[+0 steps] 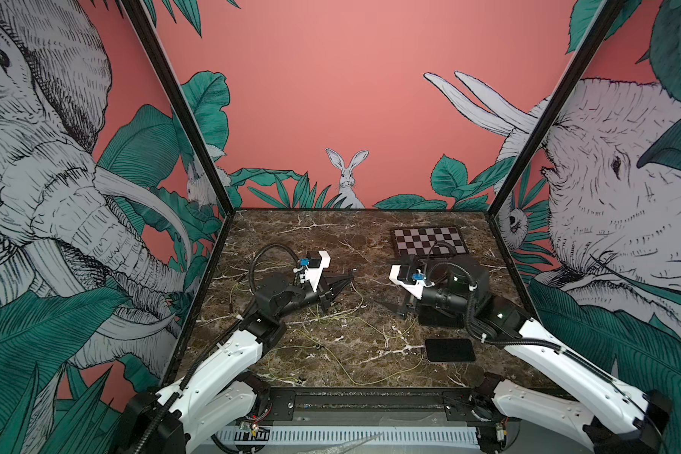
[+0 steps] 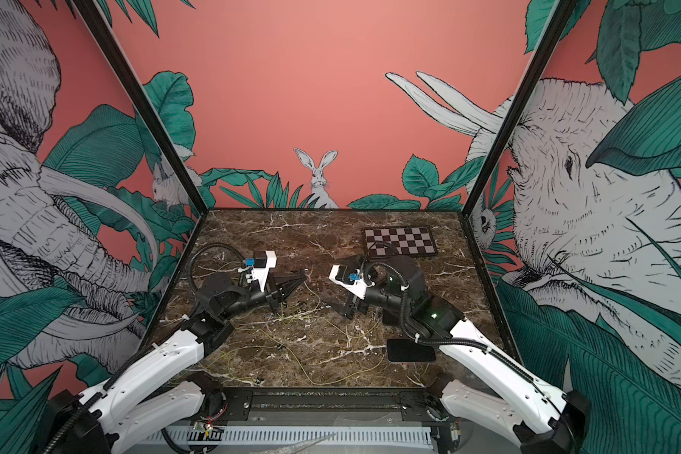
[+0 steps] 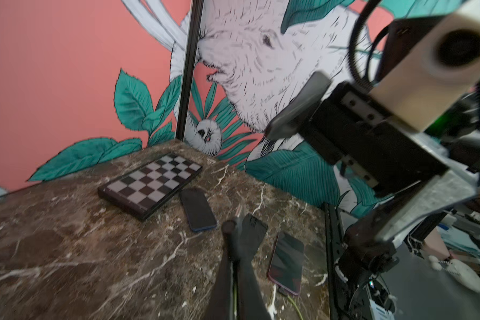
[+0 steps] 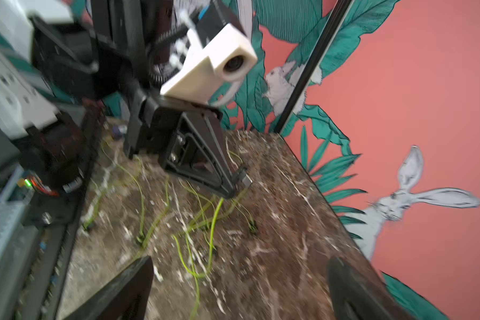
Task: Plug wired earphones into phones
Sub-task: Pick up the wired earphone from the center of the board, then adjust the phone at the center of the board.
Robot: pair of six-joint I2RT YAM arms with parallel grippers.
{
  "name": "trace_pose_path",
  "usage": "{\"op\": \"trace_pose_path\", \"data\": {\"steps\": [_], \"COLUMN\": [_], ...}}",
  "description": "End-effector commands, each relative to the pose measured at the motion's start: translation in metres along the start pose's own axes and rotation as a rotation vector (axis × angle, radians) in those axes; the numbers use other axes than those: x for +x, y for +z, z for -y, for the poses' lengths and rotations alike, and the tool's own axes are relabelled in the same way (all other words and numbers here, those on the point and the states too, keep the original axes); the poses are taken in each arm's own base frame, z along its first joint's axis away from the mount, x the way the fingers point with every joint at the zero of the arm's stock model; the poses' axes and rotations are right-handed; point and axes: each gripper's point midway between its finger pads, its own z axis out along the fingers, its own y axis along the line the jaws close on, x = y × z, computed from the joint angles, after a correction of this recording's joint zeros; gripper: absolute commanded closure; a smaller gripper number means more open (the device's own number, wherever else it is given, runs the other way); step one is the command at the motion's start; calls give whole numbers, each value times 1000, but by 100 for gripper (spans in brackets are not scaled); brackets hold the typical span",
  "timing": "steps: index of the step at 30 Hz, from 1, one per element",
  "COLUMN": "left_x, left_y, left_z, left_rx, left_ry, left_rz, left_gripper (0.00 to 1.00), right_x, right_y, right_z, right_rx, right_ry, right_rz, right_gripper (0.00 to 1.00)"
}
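Brown marble counter [image 1: 331,243] carries three flat black glossy phones [image 3: 198,209] on its right side, beside one checkerboard plate [image 3: 150,184]. Yellow-green earphone cords [image 4: 216,219] sprawl mid-counter, too tangled to count. One cord sits pinched in the left jaws; the right jaws gape wide.

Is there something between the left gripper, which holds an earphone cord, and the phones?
Only earphone cords lie on the marble table between the left gripper and the three phones. The open right gripper hangs close beside that path and may get in the way.
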Motion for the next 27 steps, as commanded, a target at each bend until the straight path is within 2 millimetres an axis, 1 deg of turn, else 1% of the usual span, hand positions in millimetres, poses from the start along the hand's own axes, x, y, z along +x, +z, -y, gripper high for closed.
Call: {"op": "trace_pose_path", "data": {"steps": [1,4,5,6,7,9,11,13,15,17,20,23,24,27], "left_x": [17,23,25,24,23,18,18,20,22,21,18,15,15,15], "left_y": [2,4,4,3,2,0,-2,-3,-4,-3,-4,-6,-7,-7], "left_z": [-11,-15,-15,-21,-20,-18,-18,-22,-23,-21,-19,-17,-17,-17], "left_rx": [-46,-54,-56,-96,-99,-97,-107,-132,-141,-135,-125,-124,-128,-127], "left_ry": [-19,-39,-43,-48,-51,-57,-66,-77,-93,-103,-107,-85,-82,-79], "left_rz": [-100,-132,-147,-149,-147,-121,-114,-122,-135,-134,-126,-106,-102,-103], "left_gripper": [100,100,100,100,100,100,100,100,100,100,100,100,100,100], "right_x": [66,130,154,176,192,226,251,265,276,290,308,319,328,340], "right_y": [-18,-33,-41,-49,-54,-65,-75,-79,-76,-70,-67,-60,-57,-48], "right_z": [-11,-20,-20,-19,-17,-7,9,25,34,43,51,62,62,68], "right_rx": [-61,-214,-275,-324,-365,-414,-437,-446,-458,-491,-571,-618,-651,-686], "right_ry": [-314,-449,-479,-496,-498,-495,-542,-580,-603,-638,-657,-655,-650,-660], "right_rz": [-335,-647,-769,-882,-950,-1063,-1166,-1214,-1210,-1213,-1240,-1248,-1254,-1250], "right_gripper": [1,1,1,1,1,1,1,2,1,1,3,6,6,8]}}
